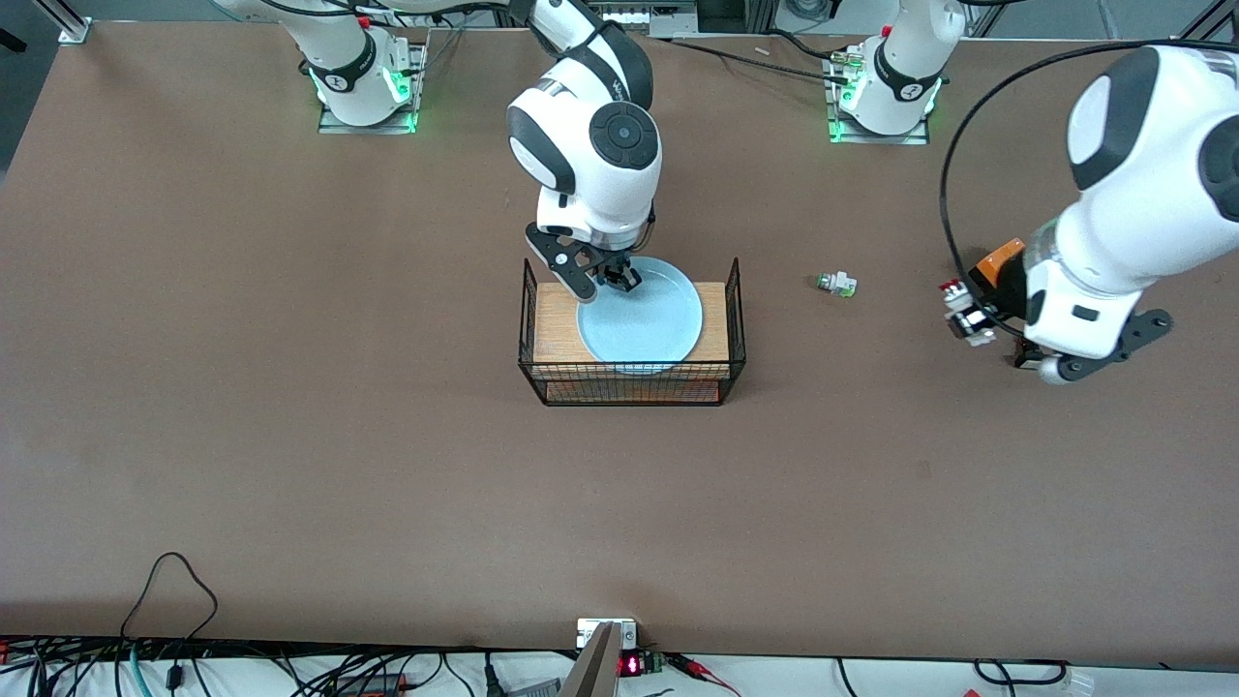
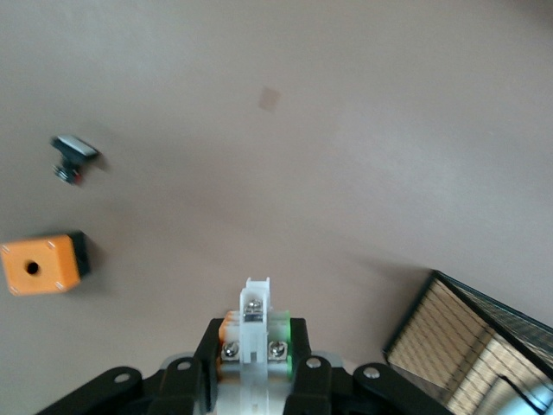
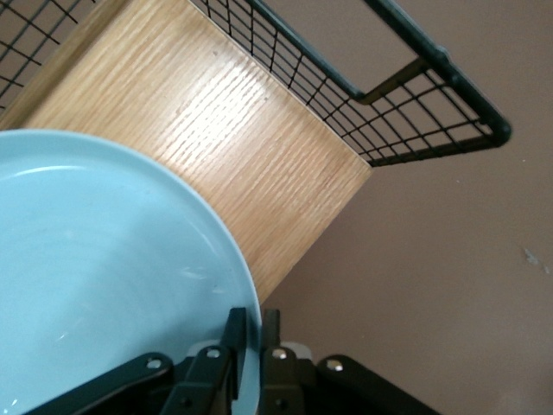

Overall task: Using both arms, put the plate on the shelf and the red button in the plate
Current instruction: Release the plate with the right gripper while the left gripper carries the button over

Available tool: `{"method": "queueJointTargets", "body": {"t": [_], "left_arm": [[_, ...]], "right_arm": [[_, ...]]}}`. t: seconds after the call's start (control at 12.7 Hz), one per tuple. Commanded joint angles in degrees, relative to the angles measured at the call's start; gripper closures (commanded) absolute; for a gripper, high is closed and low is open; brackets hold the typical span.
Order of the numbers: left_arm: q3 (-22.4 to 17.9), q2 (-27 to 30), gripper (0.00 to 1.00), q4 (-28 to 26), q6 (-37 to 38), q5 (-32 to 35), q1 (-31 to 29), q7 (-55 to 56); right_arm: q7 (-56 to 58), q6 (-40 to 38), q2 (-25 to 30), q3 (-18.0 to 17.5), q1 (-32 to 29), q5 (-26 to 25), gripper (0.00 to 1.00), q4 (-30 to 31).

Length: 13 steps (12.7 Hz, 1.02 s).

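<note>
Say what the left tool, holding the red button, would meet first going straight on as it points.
Probably bare table; the left tool with the red button aims there, though depth is unclear.

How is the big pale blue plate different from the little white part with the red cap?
The round, glossy pale blue plate is wide and flat; the white push-button part with a red cap is tiny and blocky. The plate lies on the wooden board in the black wire rack; the button part hangs over bare table. Both are gripped: plate rim by the right gripper, button by the left gripper.
</note>
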<state>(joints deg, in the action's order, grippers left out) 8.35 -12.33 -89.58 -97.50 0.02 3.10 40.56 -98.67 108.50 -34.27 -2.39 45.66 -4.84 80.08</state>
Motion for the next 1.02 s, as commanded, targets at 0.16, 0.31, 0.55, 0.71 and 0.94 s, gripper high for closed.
{"method": "queueJointTargets", "body": {"t": [0.16,0.31,0.55,0.71,0.94], "left_arm": [[-0.53,-1.99,1.0,3.09,1.26,-1.6,6.47,9.79],[-0.53,-2.7,1.0,3.45,1.26,-3.79,7.18,11.11],[-0.53,-2.87,1.0,3.89,0.82,-5.3,9.28,9.55],[-0.53,-5.06,1.0,5.55,0.64,-5.03,11.31,4.11],[-0.88,-6.82,1.0,6.26,0.03,-4.68,14.98,0.31]], "right_arm": [[-0.47,-1.88,0.77,0.81,-0.13,-0.96,0.0,-2.99],[0.58,-4.24,2.8,0.9,-0.05,-0.87,0.0,-3.43],[4.59,-14.85,6.39,1.25,-1.7,-0.87,0.0,-6.85],[16.87,-23.73,8.77,1.25,-5.3,-0.79,0.0,-10.36],[33.84,-32.97,11.23,1.17,-12.94,-0.26,0.0,-15.46]]}}
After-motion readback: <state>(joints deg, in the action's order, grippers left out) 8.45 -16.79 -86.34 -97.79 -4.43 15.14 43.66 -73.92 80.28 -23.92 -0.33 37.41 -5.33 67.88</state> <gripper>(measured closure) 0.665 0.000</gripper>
